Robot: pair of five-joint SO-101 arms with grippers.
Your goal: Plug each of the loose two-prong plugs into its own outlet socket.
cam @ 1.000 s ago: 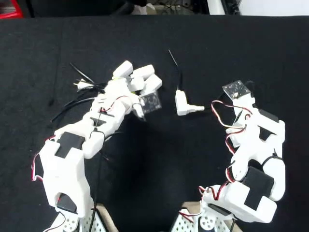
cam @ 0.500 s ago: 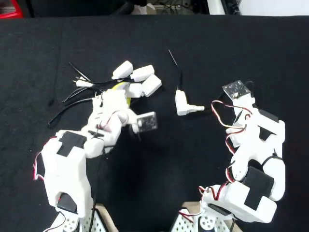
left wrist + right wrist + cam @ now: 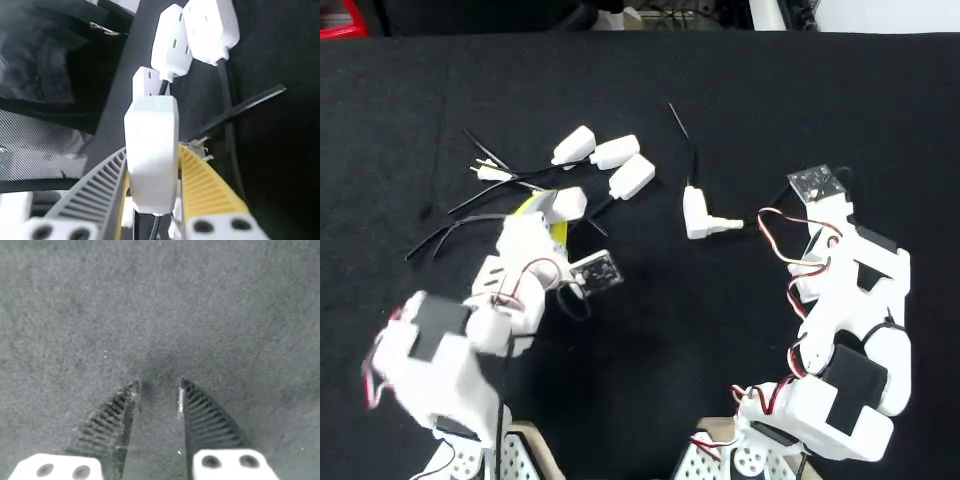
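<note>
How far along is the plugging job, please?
Done: one plug looks mated. In hand: the left pincer grips a white connector. Remaining: two sockets show empty slots; the right pincer is open.

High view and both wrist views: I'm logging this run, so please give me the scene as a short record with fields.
left gripper: shut on a white connector
right gripper: open, empty, above bare black cloth
sockets: three white ones clustered on the cloth past the left gripper
mated plug and socket: between the two grippers, plug's cord toward the right gripper
progress: one plug seen seated in a socket
</note>
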